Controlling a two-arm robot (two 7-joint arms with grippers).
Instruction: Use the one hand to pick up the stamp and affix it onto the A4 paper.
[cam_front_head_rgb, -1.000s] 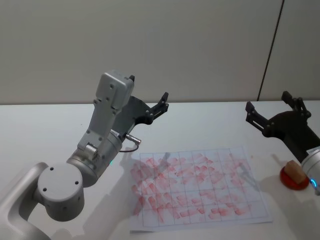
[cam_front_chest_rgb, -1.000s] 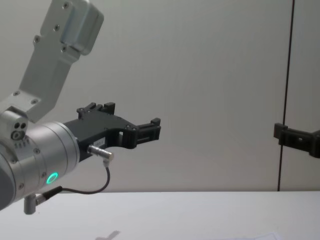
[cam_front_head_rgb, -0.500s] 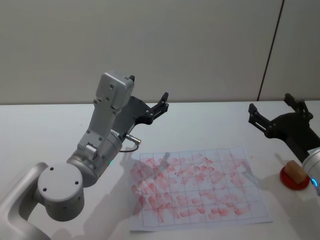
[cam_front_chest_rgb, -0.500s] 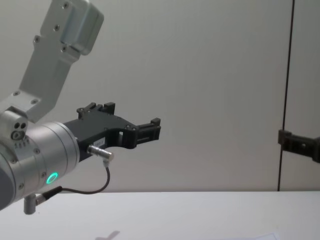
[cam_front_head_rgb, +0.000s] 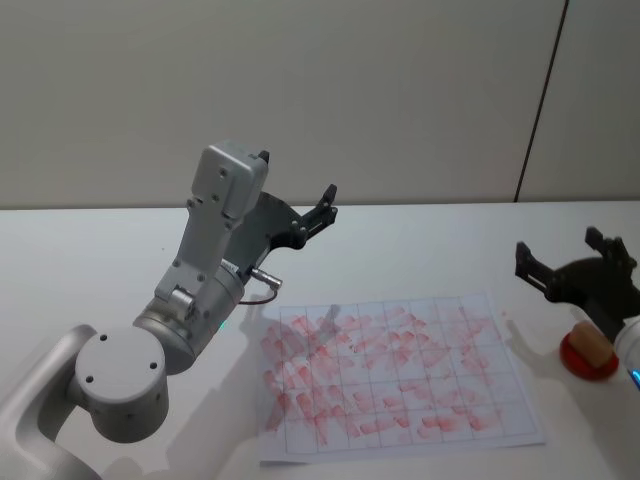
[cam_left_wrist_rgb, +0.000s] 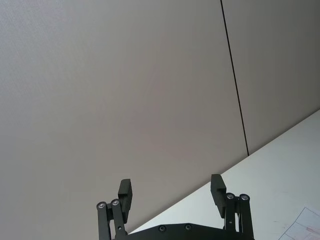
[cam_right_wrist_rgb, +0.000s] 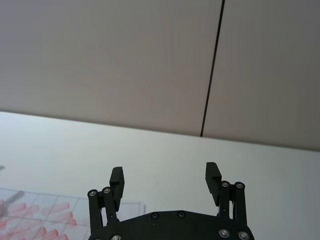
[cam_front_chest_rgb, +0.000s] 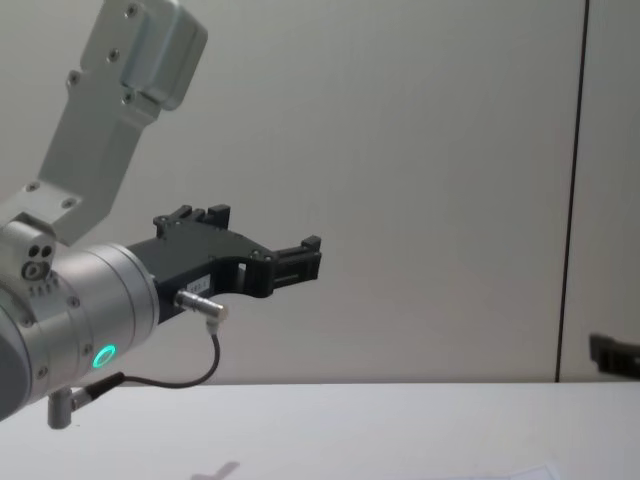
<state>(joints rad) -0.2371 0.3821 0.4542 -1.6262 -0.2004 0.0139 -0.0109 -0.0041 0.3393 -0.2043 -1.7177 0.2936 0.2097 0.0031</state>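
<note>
The stamp (cam_front_head_rgb: 592, 344), a small tan block, sits on a round red pad (cam_front_head_rgb: 577, 361) near the right edge of the surface (cam_front_head_rgb: 430, 245), just beside the paper (cam_front_head_rgb: 400, 385), whose grid is already crowded with red marks.

The right gripper (cam_front_head_rgb: 560, 248) hangs close to the stamp with its jaws apart and empty. It points forward over the surface, with its fingers beyond the block rather than around it. To do the pickup well, it probably needs to draw back and tip downward until the fingers straddle the block. It should close on the block's sides, clear of the pad, and lift straight up so the pad is not dragged along. A square, level hold will matter later for pressing a clean print into a freer cell.

The left gripper (cam_left_wrist_rgb: 170, 182) is parked high at the left, jaws apart, well away from the paper.
</note>
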